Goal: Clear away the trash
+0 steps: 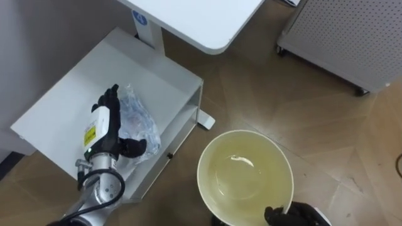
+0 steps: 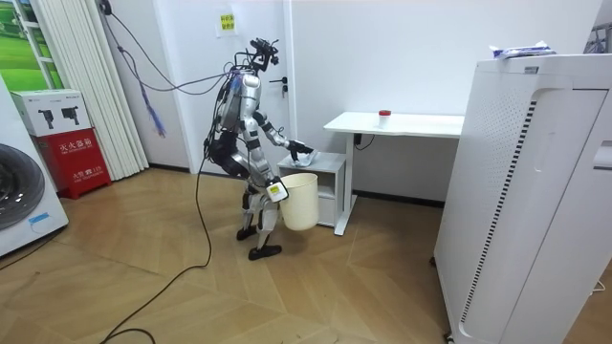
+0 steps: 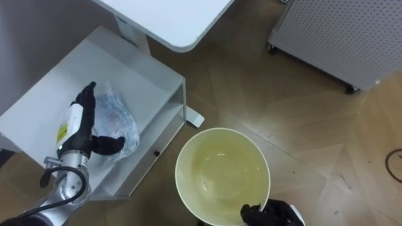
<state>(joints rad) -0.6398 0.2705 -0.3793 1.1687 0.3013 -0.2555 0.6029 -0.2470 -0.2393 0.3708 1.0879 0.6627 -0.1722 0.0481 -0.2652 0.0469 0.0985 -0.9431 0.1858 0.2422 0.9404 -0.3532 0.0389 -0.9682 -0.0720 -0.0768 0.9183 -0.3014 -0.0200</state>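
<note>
The left hand (image 1: 105, 124) lies on the crumpled clear plastic bag (image 1: 139, 119), the piece of garbage to be picked up. Its fingers (image 1: 110, 95) stretch straight along the bag's left side, pointing away from the robot. The thumb reaches out to the hand's right, across the bag's near edge. The hand is spread and touching the plastic, not closed round it. Bag and hand both rest on top of the low white side cabinet (image 1: 59, 100), which runs on beyond the fingertips and to the hand's left. The white desk (image 1: 201, 19) lies further off, past the fingertips and to their right.

Well to the right of the left hand, and nearer the robot, the right hand (image 1: 295, 216) has its dark fingers clamped on the near rim of a cream bucket (image 1: 205, 164), holding it mouth up. The bucket looks empty apart from a small pale glint on its bottom; whether that is a scrap or a reflection I cannot tell.

In the room view the robot stands leaning forward at the cabinet, with the bucket at thigh level.

My reading: reach done and contact made. Closing on the bag, lifting it, carrying it rightward over the bucket and dropping it in are all not yet done
</note>
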